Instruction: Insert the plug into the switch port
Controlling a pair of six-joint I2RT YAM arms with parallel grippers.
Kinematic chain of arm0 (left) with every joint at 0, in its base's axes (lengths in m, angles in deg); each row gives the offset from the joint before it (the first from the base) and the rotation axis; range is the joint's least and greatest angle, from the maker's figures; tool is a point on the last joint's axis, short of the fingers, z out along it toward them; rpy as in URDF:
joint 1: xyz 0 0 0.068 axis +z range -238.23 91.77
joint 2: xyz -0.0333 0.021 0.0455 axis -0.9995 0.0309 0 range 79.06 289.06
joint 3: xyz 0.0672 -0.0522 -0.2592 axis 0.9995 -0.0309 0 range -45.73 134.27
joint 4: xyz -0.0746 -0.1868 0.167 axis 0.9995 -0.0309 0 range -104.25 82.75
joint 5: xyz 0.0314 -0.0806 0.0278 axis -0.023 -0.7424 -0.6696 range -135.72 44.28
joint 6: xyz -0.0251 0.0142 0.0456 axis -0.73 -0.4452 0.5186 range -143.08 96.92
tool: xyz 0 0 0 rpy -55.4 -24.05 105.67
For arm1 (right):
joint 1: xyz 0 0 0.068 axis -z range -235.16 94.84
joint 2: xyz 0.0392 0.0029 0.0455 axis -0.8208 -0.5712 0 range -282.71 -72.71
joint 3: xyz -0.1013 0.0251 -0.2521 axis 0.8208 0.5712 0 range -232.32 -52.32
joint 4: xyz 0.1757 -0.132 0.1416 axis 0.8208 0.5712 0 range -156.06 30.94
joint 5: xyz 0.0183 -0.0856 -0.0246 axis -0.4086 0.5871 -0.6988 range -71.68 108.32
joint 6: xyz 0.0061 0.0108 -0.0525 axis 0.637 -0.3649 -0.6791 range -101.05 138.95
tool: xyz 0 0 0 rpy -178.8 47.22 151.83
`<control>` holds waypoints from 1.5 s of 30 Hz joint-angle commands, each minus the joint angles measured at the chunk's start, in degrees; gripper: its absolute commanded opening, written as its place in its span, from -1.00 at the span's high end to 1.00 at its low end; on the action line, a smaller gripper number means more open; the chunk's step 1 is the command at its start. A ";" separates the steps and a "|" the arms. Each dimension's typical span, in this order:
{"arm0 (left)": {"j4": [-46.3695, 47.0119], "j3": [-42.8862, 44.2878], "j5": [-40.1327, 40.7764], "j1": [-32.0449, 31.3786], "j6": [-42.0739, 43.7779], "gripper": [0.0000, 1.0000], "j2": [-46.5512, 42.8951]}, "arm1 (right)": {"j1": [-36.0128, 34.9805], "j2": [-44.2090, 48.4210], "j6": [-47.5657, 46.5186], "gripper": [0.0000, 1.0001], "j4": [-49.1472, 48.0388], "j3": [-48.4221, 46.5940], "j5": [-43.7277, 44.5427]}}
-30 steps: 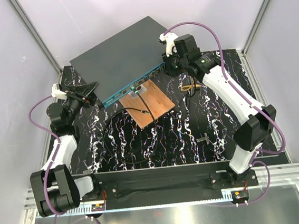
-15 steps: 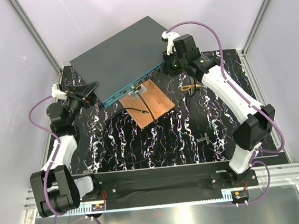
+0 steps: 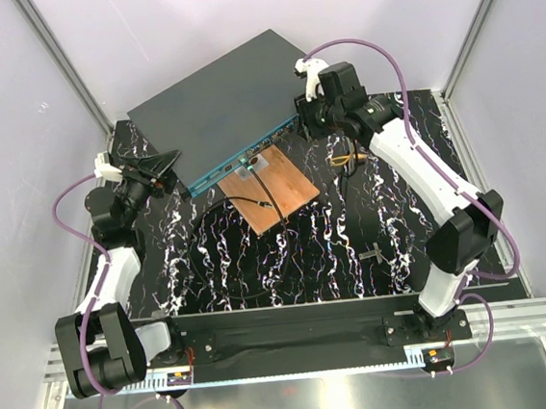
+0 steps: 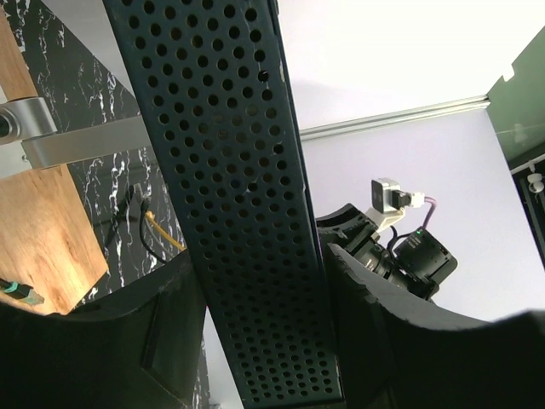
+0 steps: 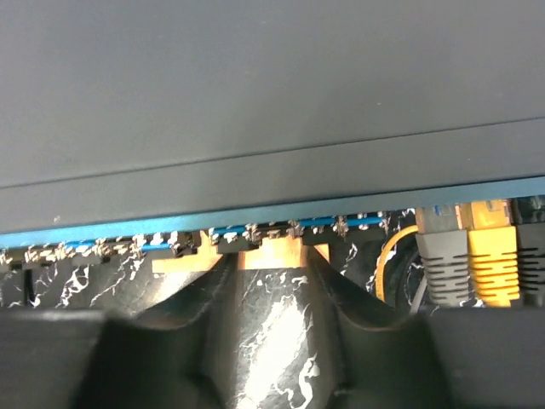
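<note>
While the left hand [image 4: 262, 336] clamps the switch [image 3: 215, 104] — right hand [image 5: 271, 264] gapes.

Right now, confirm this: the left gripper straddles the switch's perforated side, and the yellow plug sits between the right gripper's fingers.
Not quite. The yellow plug is not between the right gripper's fingers: the right wrist view shows it off to one side, by the switch. The left gripper does straddle the switch's perforated side.
</note>
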 commanded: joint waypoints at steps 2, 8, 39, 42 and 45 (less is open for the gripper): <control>1.59 3.40 -1.43 -0.55 7.51 0.07 -1.70 | 0.82 9.99 -8.17 -0.09 -6.44 5.94 -4.25; 0.62 2.70 -2.22 2.43 8.04 -0.69 -3.54 | 4.60 21.69 -13.44 -0.40 0.15 14.84 -9.45; -65.12 23.79 -26.12 25.03 73.26 -0.96 -24.37 | -2.58 21.02 -48.25 -0.36 19.68 49.65 -3.48; -64.25 24.75 -27.88 24.33 73.34 -0.96 -24.81 | -3.91 17.68 -48.78 -0.36 17.57 50.00 -1.20; -64.42 25.90 -27.54 22.57 75.35 -0.97 -25.43 | -4.62 14.60 -49.40 -0.33 15.81 50.00 0.30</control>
